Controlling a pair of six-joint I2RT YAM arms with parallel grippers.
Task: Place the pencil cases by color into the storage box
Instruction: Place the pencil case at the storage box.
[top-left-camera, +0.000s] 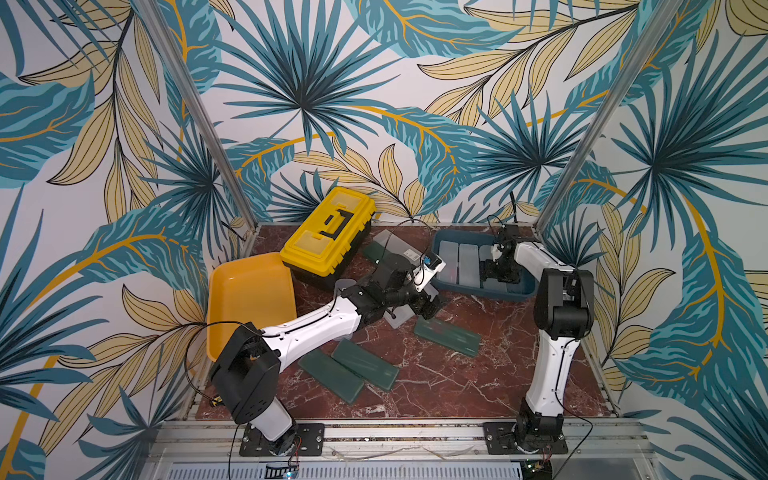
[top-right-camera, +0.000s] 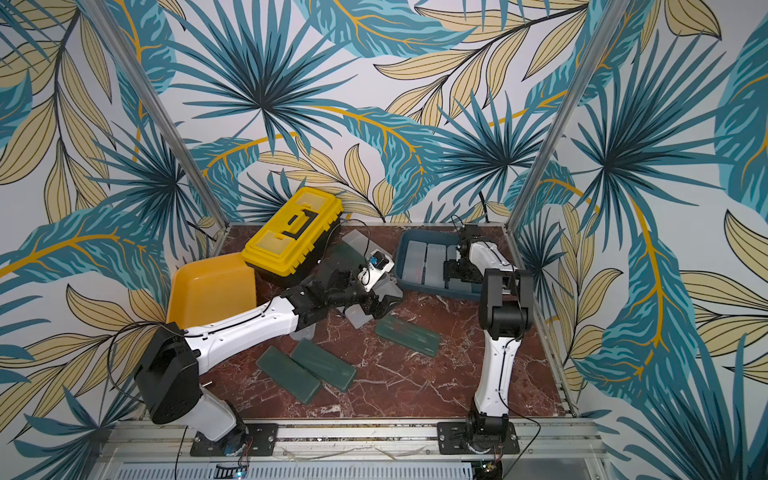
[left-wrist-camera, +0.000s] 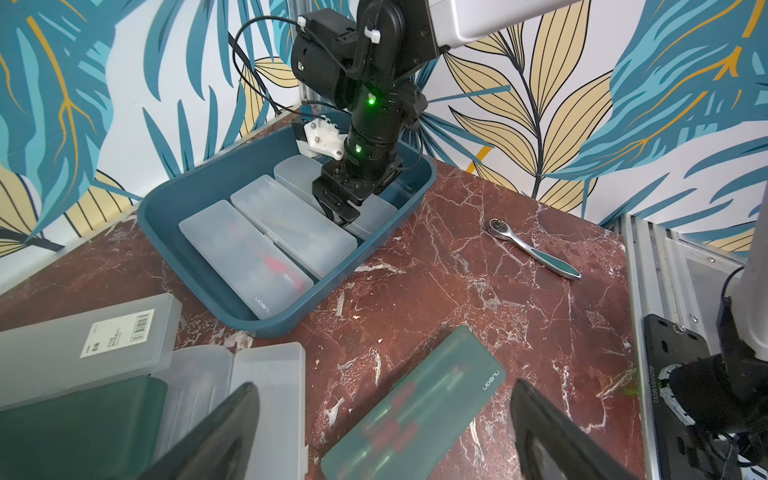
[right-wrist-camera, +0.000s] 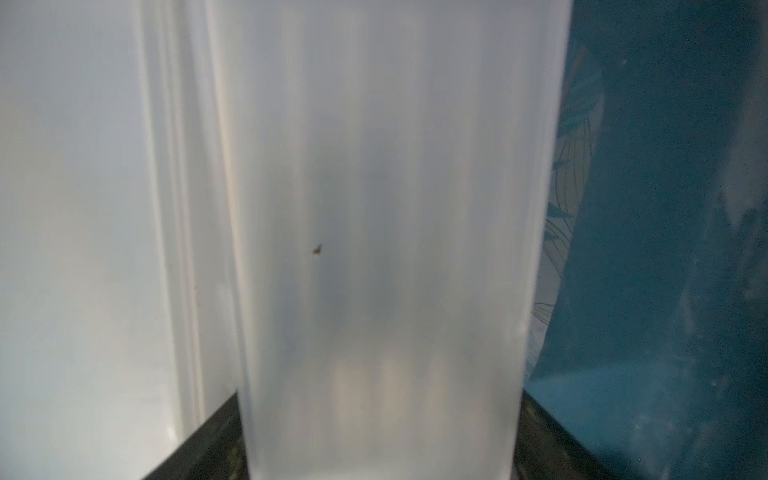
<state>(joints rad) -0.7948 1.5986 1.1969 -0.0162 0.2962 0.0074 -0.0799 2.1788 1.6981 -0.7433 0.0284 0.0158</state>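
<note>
**Trainee:** What do the top views show?

**Technician:** The rectangular blue plastic storage box holds flat frosted white plastic pencil cases. The right tool reaches down into it. Several flat dark green plastic pencil cases lie on the tabletop, with the left tool near them.

**Trainee:** And the left wrist view?

**Technician:** The left tool stands released and empty. One green case lies close before its spread fingers.

**Trainee:** The right wrist view?

**Technician:** A frosted case sits between the right tool's fingers. Whether it is clamped or let go cannot be told.

**Trainee:** How will they handle?

**Technician:** The cases look light, rigid and smooth, so probably slippery. Take hold across the narrow width at mid-length, squarely, to prevent pivoting.
</note>
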